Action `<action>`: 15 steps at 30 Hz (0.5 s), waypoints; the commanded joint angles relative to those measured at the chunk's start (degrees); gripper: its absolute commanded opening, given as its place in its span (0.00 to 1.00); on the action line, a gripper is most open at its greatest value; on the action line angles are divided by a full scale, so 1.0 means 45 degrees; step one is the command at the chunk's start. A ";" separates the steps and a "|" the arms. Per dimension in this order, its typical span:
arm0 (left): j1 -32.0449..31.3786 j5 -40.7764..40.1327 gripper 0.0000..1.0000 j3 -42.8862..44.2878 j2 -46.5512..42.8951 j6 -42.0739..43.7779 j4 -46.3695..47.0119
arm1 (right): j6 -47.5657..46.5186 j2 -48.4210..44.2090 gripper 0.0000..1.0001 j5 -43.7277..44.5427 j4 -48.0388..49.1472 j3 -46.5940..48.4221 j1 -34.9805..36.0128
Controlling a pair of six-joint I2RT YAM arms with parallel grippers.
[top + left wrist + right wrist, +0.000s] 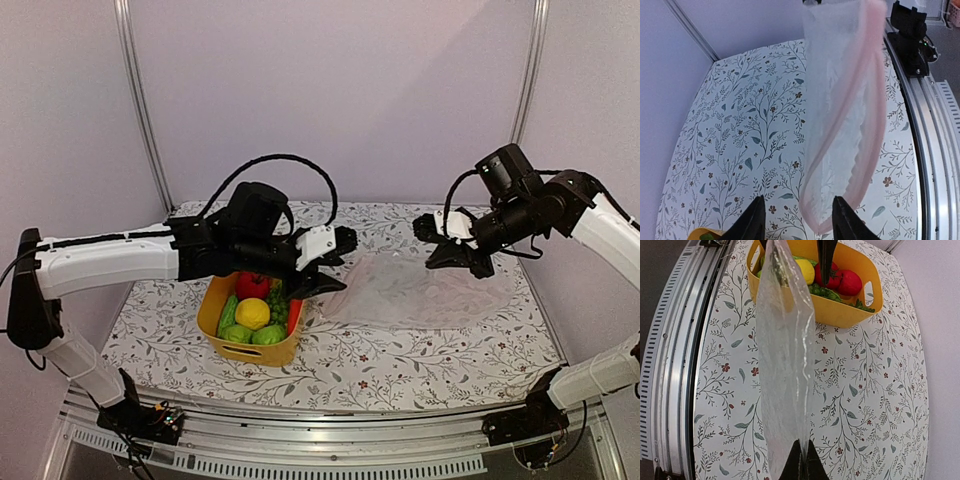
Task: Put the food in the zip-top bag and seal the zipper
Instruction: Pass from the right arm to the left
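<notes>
Food in yellow basket; zip-top bag pinched by right hand; left hand spread.

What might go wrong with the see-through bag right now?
The left gripper is open around the zipper; closing might pinch both sides and shut the mouth. The right gripper pinches only a thin edge of the zip-top bag, so it might slip free.

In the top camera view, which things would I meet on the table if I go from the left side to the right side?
yellow basket, which holds the toy food → clear bag
</notes>
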 commanded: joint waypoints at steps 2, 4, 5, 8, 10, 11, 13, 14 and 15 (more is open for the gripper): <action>-0.0275 0.0779 0.40 0.0227 0.0512 -0.0320 0.0497 | -0.0025 0.0086 0.00 -0.0253 -0.0160 0.0400 0.0001; -0.0299 0.0819 0.37 0.0200 0.0703 -0.0467 0.0874 | -0.0019 0.0106 0.00 -0.0276 -0.0146 0.0440 0.0001; -0.0312 0.0877 0.36 0.0162 0.0773 -0.0537 0.1127 | -0.0019 0.0107 0.00 -0.0295 -0.0170 0.0460 -0.0009; -0.0295 0.1021 0.25 0.0136 0.1004 -0.0770 0.1751 | 0.0004 0.0107 0.00 -0.0313 -0.0206 0.0485 0.0001; -0.0303 0.1117 0.18 0.0210 0.1144 -0.0961 0.1960 | 0.0029 0.0107 0.00 -0.0293 -0.0154 0.0457 0.0001; -0.0295 0.1129 0.13 0.0249 0.1204 -0.1079 0.2061 | 0.0038 0.0107 0.00 -0.0254 -0.0091 0.0423 -0.0011; -0.0297 0.1227 0.04 0.0303 0.1266 -0.1304 0.2190 | 0.0067 0.0125 0.00 -0.0262 0.0140 0.0324 -0.0168; -0.0287 0.1228 0.00 0.0268 0.1281 -0.1454 0.2331 | 0.0105 0.0153 0.00 -0.0360 0.0329 0.0311 -0.0386; -0.0276 0.1231 0.00 0.0207 0.1265 -0.1641 0.2500 | 0.0207 0.0172 0.00 -0.0567 0.0641 0.0351 -0.0675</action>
